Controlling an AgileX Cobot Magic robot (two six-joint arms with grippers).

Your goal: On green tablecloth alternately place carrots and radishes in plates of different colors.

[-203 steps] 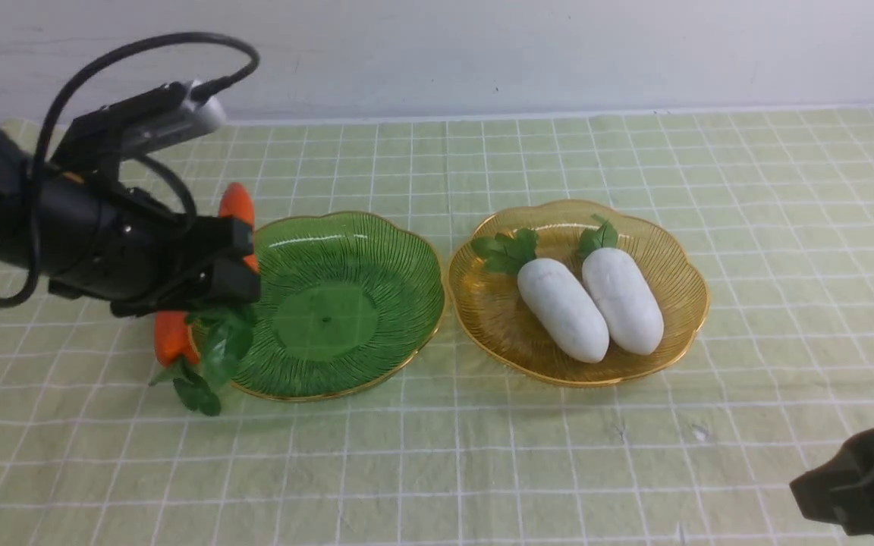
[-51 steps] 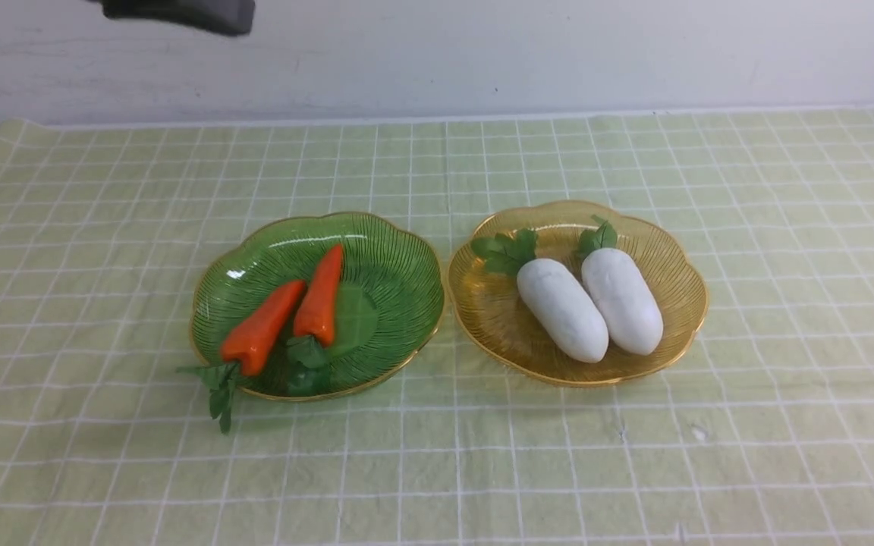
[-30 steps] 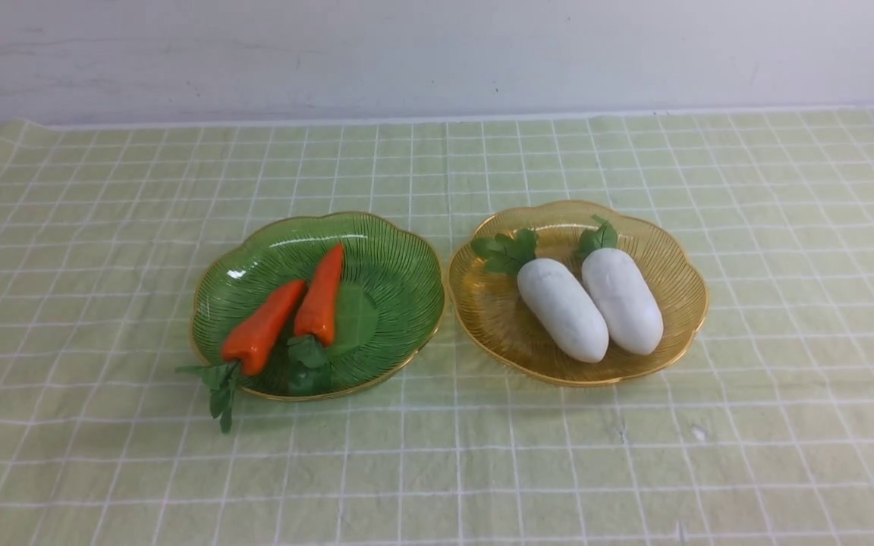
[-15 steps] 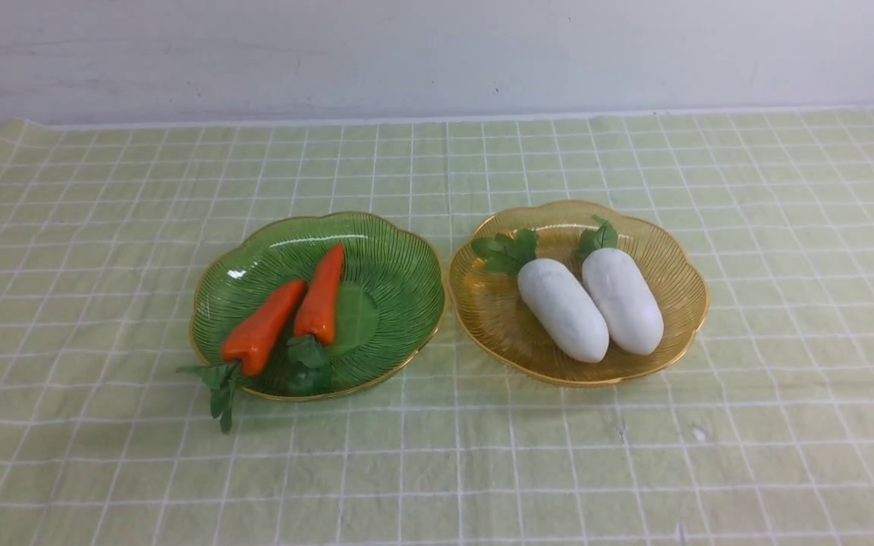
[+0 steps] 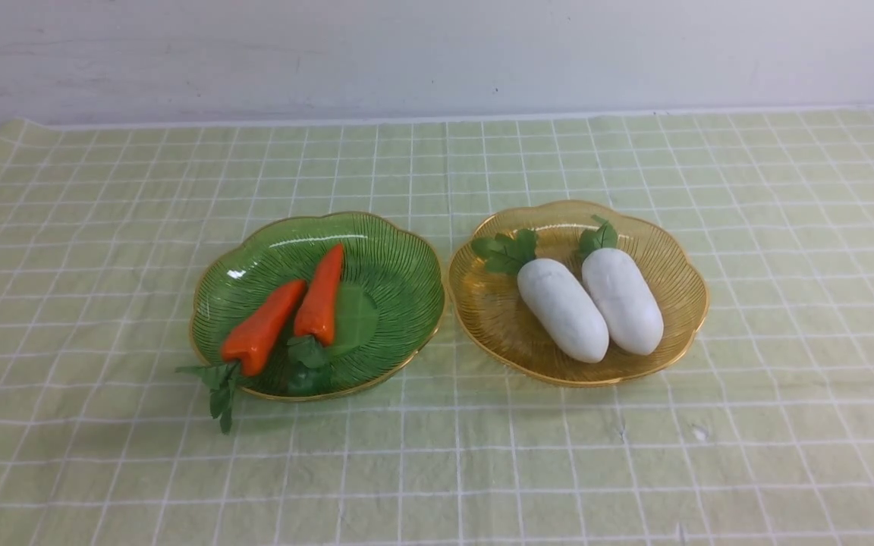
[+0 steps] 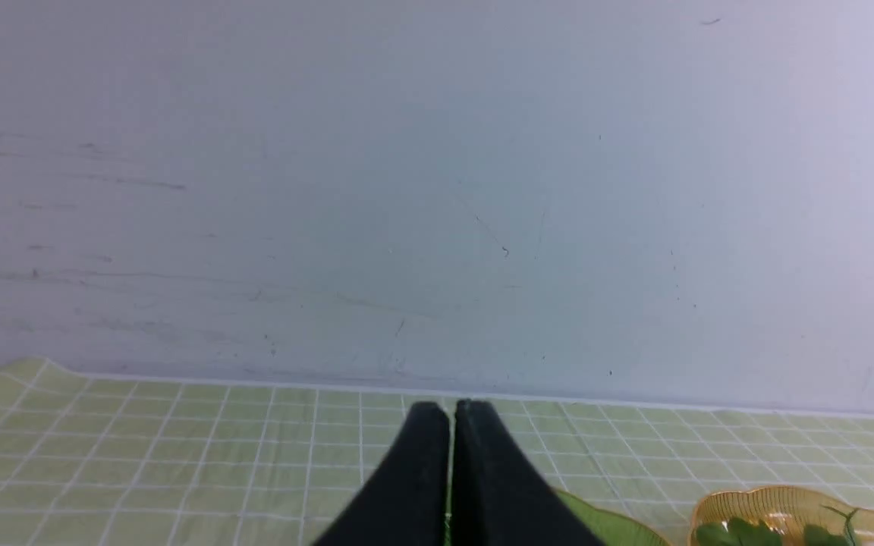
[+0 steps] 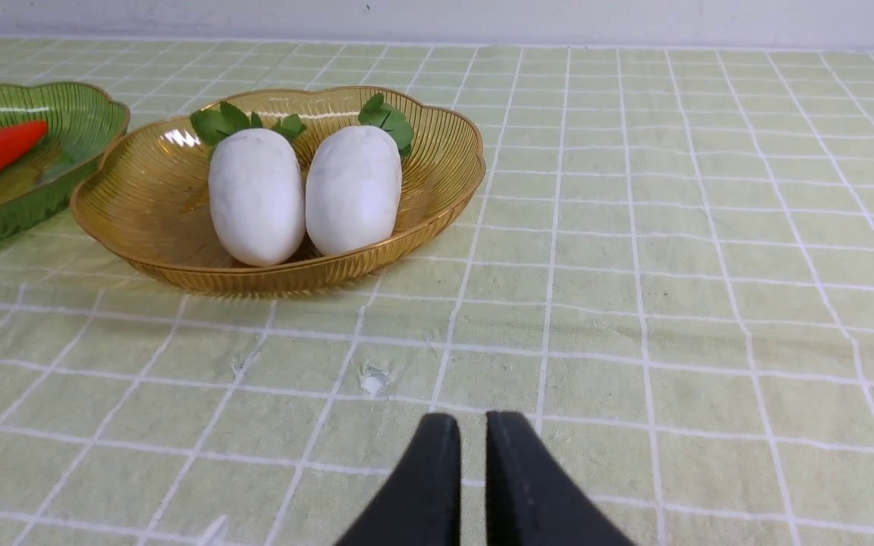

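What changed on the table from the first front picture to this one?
Both carrots went from the left gripper, over the edge of the green plate, into that plate. Both arms have left the front view, grippers nearly closed and empty. The radishes in the amber plate stayed put.

You see two carrots (image 5: 289, 315) lying in the green plate (image 5: 399, 265), two radishes (image 5: 592, 303) side by side in the amber plate (image 5: 498, 318).
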